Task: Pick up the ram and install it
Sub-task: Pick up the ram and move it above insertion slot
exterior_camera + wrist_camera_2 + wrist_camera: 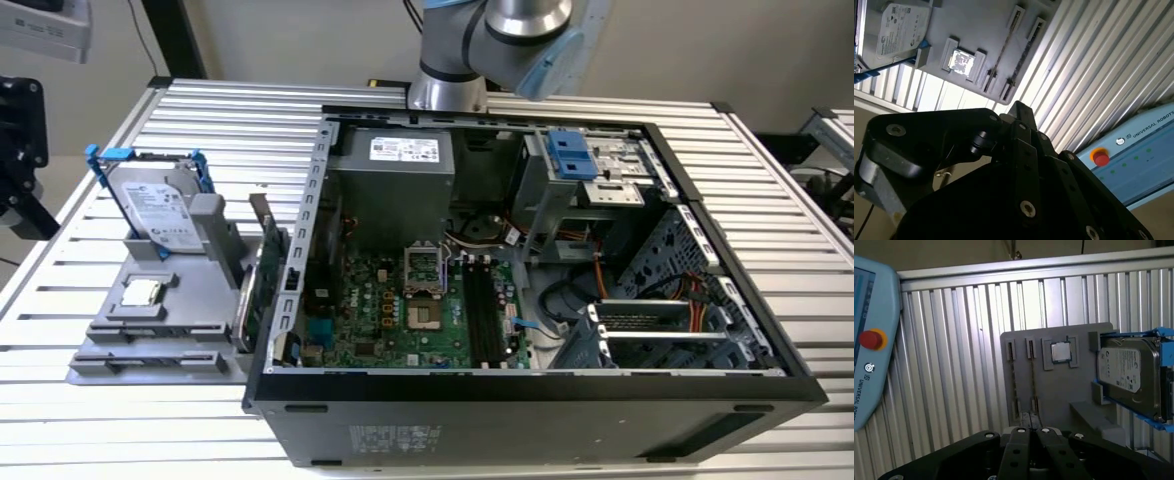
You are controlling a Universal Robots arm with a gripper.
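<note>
looking down through the first wrist view, we find one ram stick (1032, 380) standing edge-on in a slot of the grey holder (1054, 390). a second ram stick (1014, 382) stands just beside it, and the two run parallel. neither is in the gripper (1032, 430), whose black links converge toward the near ends of the two sticks. its jaws seem drawn close together with nothing between them, though the tips are hard to make out from behind. we cannot tell how high it hangs above the holder.

on the same holder a square processor chip (1060, 352) lies flat in its own recess next to the sticks. a silver hard drive (1129, 370) in a blue frame stands at the far side of the chip. the holder rests on a ribbed aluminium table (954, 365), and a pale blue pendant (874, 300) with a red button lies well apart from it.

in the exterior view the holder sits to the exterior view's left of the open computer case (534, 395). a green expansion card (271, 265) stands upright between the two. inside the case the motherboard (387, 310) lies flat, with long black slots (483, 310) running along it. the arm (494, 40) rises behind the far edge of the case.
</note>
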